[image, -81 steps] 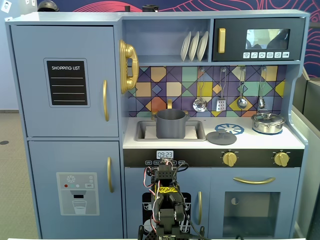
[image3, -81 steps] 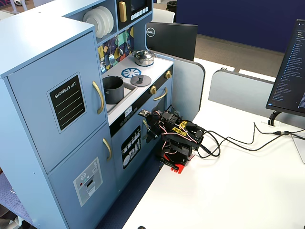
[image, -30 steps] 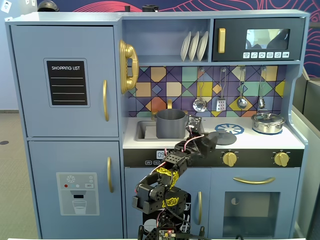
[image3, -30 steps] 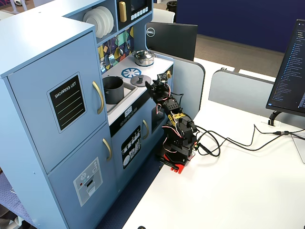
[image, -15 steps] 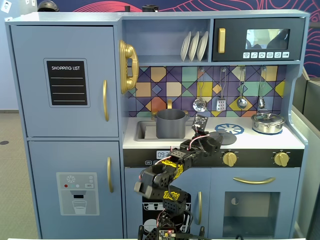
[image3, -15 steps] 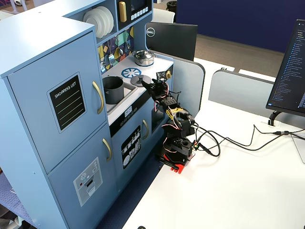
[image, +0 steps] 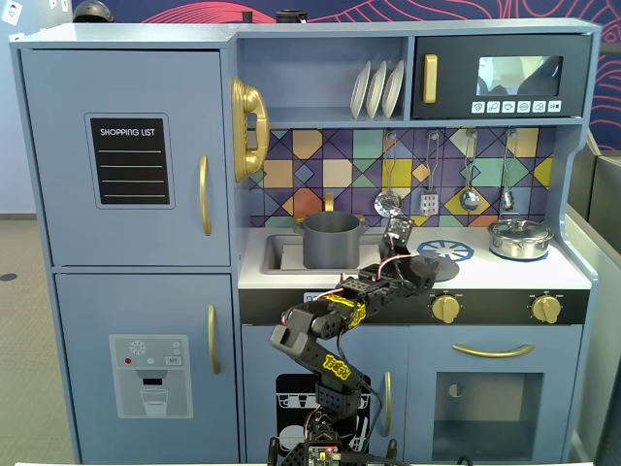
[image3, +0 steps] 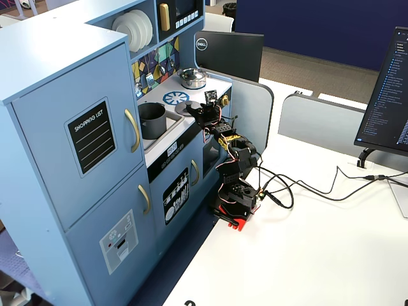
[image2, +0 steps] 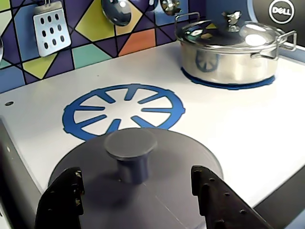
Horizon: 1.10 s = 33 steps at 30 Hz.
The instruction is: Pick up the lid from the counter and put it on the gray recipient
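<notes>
The dark-gray lid [image2: 186, 160] lies flat on the pale counter [image2: 248, 124], just in front of the blue printed burner [image2: 124, 109]. Its round knob [image2: 131, 144] stands up in the middle. My gripper [image2: 136, 177] is open over the lid, one black finger [image2: 64, 195] on each side of the knob and not touching it. In a fixed view the gripper [image: 415, 267] hovers over the lid [image: 439, 270] at the counter's front edge. The gray pot [image: 331, 240] stands uncovered in the sink recess, left of the gripper. It also shows in the other fixed view [image3: 152, 120].
A shiny silver pot with its own lid [image2: 231, 50] stands on the far right burner ring. Utensils [image2: 51, 28] hang on the tiled back wall. A gold faucet sits behind the gray pot. The arm's base [image3: 234, 203] stands on the white table beside the kitchen.
</notes>
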Each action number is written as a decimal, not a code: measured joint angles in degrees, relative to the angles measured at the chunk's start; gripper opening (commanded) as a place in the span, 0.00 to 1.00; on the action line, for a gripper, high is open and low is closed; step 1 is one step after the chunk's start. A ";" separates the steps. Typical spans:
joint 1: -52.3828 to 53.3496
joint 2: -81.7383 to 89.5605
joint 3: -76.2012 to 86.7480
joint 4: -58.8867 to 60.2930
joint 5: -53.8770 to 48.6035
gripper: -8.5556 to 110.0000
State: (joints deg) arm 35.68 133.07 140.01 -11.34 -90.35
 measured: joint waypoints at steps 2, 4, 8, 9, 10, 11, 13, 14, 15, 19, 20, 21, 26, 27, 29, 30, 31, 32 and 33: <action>-0.53 -2.02 -0.88 -1.14 -0.35 0.24; -0.53 -3.78 -1.93 -1.76 -0.35 0.24; -0.53 -6.50 -3.69 -2.64 -0.35 0.24; -0.79 -7.21 -4.13 -2.81 -0.35 0.23; -1.05 -7.82 -4.48 -2.99 -0.35 0.23; -1.41 -8.44 -4.83 -2.99 -0.35 0.23; -1.49 -9.23 -5.01 -2.99 -0.35 0.23; -1.49 -9.67 -5.01 -3.34 -0.70 0.22; -1.41 -10.11 -5.01 -3.87 -0.88 0.22; -1.41 -12.04 -5.54 -5.36 -1.85 0.22; -1.49 -12.66 -5.63 -5.89 -2.02 0.22; -1.49 -13.27 -5.80 -6.33 -2.11 0.22; -1.49 -16.17 -7.56 -7.21 -2.20 0.22; -1.49 -16.79 -8.00 -7.21 -2.20 0.22; -1.49 -17.84 -8.88 -7.21 -2.20 0.21; -1.49 -18.28 -9.40 -7.21 -2.20 0.21; -1.49 -18.81 -9.84 -7.21 -2.20 0.21; -1.49 -19.42 -10.37 -7.21 -2.20 0.21; -1.49 -20.04 -10.90 -7.21 -2.20 0.21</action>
State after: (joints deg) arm 34.19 113.03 129.11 -18.54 -92.55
